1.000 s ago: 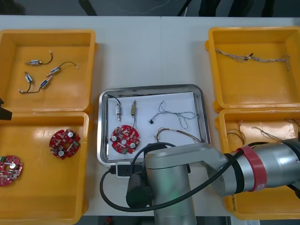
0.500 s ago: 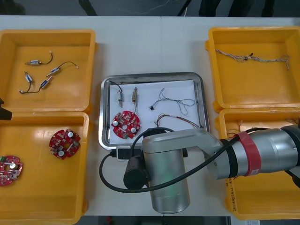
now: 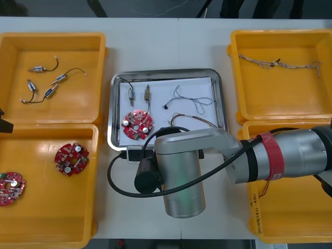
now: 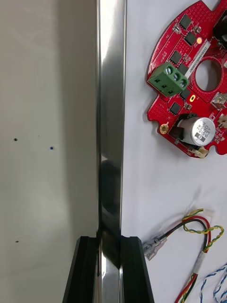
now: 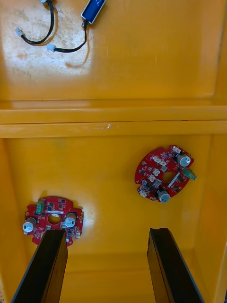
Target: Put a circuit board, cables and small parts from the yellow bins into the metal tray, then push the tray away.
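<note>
You have a light, matte table (image 3: 155,46) across nearly the whole front view, evenly lit. Along that frame's top edge, past the table's far edge, runs a dark strip of floor (image 3: 140,8). At the left of the right wrist view, the tabletop carries a few tiny dark specks (image 4: 15,140).
</note>
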